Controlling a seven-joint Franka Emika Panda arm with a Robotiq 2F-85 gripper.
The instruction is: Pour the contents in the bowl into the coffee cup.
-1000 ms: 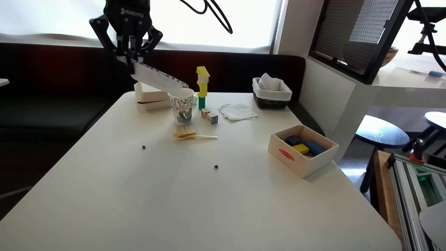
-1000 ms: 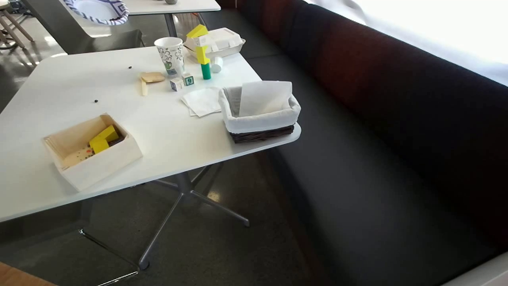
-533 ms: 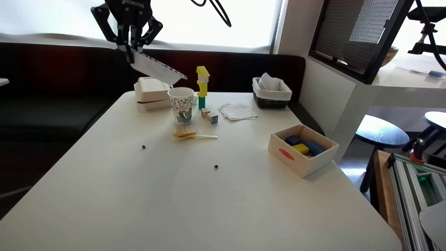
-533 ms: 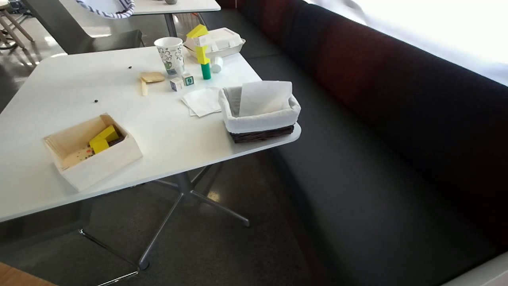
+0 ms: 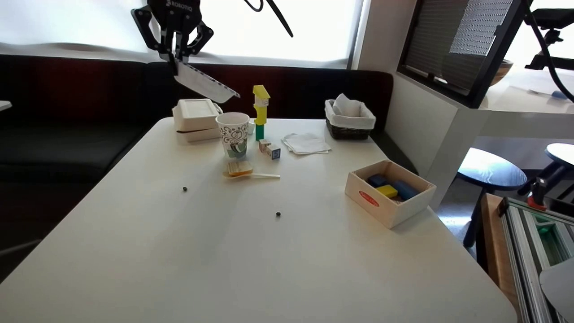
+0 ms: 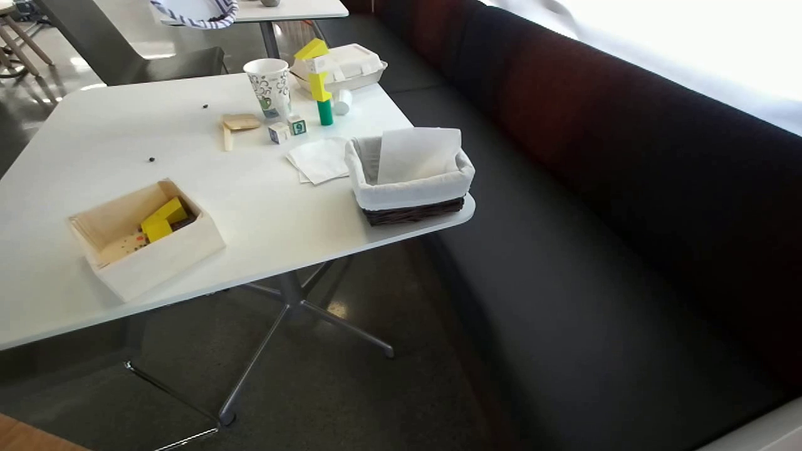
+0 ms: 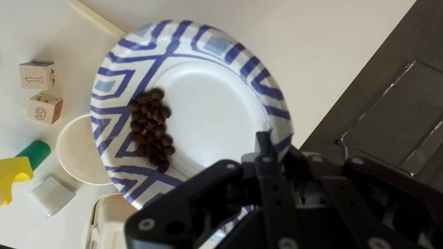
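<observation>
My gripper (image 7: 279, 148) is shut on the rim of the bowl (image 7: 211, 110), white with blue-purple stripes in the wrist view. The contents (image 7: 152, 129), a heap of brown beans, rest inside on the side toward the coffee cup (image 7: 78, 150). Part of the cup's mouth is covered by the bowl's rim there. In an exterior view the gripper (image 5: 176, 63) holds the bowl (image 5: 204, 84) tilted, its low edge above the upright cup (image 5: 234, 139) and apart from it. Only the bowl's lower part (image 6: 200, 19) shows in an exterior view, up and left of the cup (image 6: 269, 91).
A takeaway box (image 5: 197, 115) stands behind the cup, and a block tower (image 5: 260, 110) beside it. Letter cubes (image 5: 273, 151), a wooden spoon (image 5: 262, 176), napkins (image 5: 306, 144), a lined basket (image 5: 350, 119) and a wooden block box (image 5: 389, 193) share the table. Dark bits (image 5: 278, 214) lie nearer.
In the exterior views the gripper and bowl have shifted right and risen, so the low edge no longer overlaps the cup. The bowl looks slightly more tilted. The cup has stayed put.
</observation>
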